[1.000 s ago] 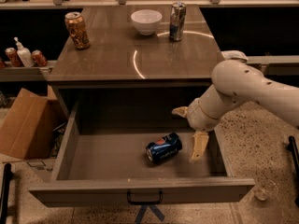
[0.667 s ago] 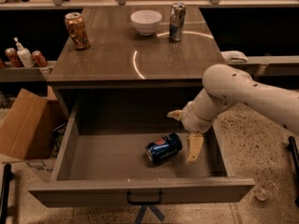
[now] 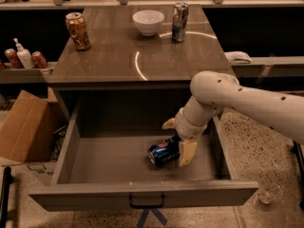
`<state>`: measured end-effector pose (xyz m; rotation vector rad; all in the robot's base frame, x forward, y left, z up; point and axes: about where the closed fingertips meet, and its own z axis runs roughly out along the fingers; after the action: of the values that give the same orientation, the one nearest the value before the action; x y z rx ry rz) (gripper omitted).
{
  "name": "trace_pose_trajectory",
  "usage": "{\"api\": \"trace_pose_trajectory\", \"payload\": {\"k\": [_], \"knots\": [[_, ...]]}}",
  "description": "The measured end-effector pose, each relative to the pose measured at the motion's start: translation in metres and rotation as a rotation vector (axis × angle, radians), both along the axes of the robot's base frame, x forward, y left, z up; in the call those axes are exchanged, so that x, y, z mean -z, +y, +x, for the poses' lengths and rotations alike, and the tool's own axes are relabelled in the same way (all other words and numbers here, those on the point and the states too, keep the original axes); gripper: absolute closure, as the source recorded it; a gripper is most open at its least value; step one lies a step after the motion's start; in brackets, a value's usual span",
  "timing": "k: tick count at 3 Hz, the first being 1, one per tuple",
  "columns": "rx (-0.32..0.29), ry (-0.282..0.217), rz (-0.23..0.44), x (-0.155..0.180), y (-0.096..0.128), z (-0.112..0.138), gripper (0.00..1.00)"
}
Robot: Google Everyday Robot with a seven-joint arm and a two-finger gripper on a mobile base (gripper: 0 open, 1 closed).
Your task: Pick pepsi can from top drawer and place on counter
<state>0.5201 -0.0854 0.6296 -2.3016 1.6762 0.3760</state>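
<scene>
1. State: the gripper [image 3: 175, 144] is sitting low inside the open drawer [image 3: 85, 196], right of centre. Its fingers [image 3: 186, 153] are spread apart and gripping nothing. The blue can [image 3: 161, 154] is lying on its side on the drawer floor, right end just beside the front finger. I can't tell whether they are touching.
2. Roll-away: the can is resting on its round side. If a finger is nudging it before the squeeze, it is likely rolling off toward the left of the drawer, out of the fingers' span.
3. Weak grip: the fingers are straddling the can's right end, not its middle. Closing there is risking a pinch on the rim — the can pivoting or squirting out mid-lift.
4. Collision: the arm [image 3: 247, 101] is passing close to the drawer's right wall and the tabletop's [image 3: 114, 61] front-right corner. A steep lift is risking a clip on that corner and a dropped can.
5. Placement: the tabletop is carrying a gold can [image 3: 78, 31], a white bowl [image 3: 148, 22] and a tall silver can [image 3: 179, 22] along its far half. Overreaching is risking knocking one over.
6. Set-down: a can gripped sideways is arriving sideways — on that glossy top it could be rolling off an edge.
</scene>
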Motion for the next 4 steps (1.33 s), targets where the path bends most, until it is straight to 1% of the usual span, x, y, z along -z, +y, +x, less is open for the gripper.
{"api": "trace_pose_trajectory", "payload": {"k": [1, 2, 3, 4], "knots": [[-0.018, 0.012, -0.017, 0.01, 0.006, -0.003, 0.49], [-0.029, 0.011, -0.022, 0.01, 0.009, -0.006, 0.73], [-0.005, -0.033, 0.018, -0.026, -0.002, -0.005, 0.95], [0.066, -0.097, 0.072, -0.083, -0.03, -0.006, 1.0]]}}
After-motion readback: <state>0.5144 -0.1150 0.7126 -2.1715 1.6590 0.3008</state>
